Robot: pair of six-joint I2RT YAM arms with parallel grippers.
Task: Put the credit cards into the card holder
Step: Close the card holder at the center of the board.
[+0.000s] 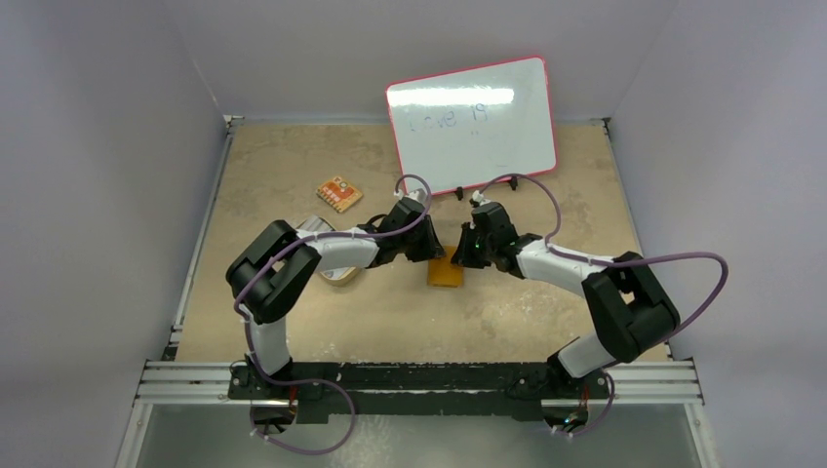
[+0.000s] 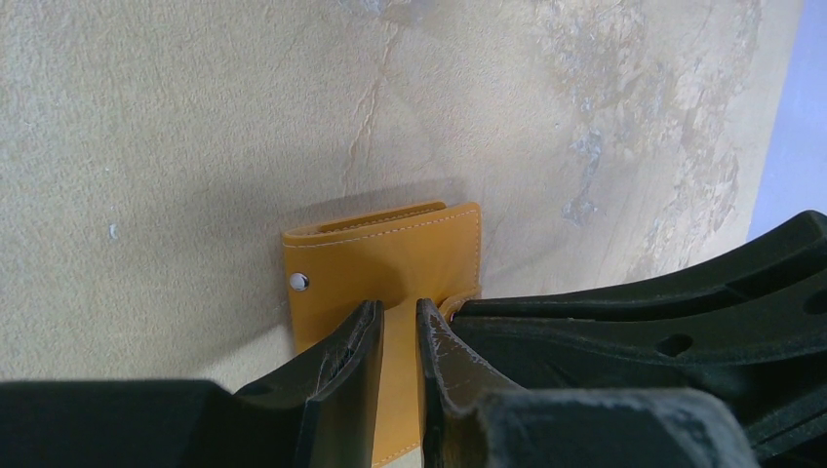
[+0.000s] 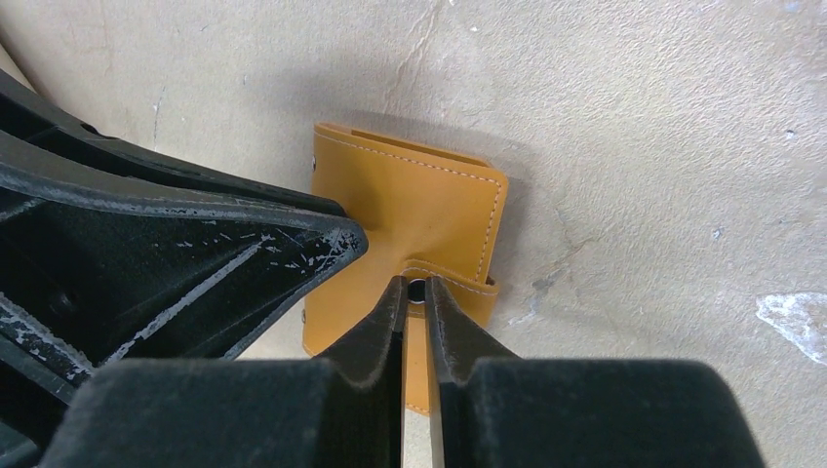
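Observation:
The orange card holder (image 1: 447, 274) lies on the table between both grippers, folded, with a small snap; it also shows in the left wrist view (image 2: 390, 258) and the right wrist view (image 3: 410, 205). My left gripper (image 1: 429, 246) rests its tips on the holder's cover (image 2: 398, 310), jaws part open with the orange holder showing between them. My right gripper (image 1: 466, 252) is shut on the holder's snap tab (image 3: 414, 285). A grey-silver credit card edge (image 1: 314, 226) peeks out behind my left arm; the rest is hidden.
A tan oval dish (image 1: 341, 276) sits under my left arm. An orange patterned flat piece (image 1: 338, 194) lies further back. A pink-rimmed whiteboard (image 1: 473, 122) leans against the back wall. Grey walls stand on three sides of the table.

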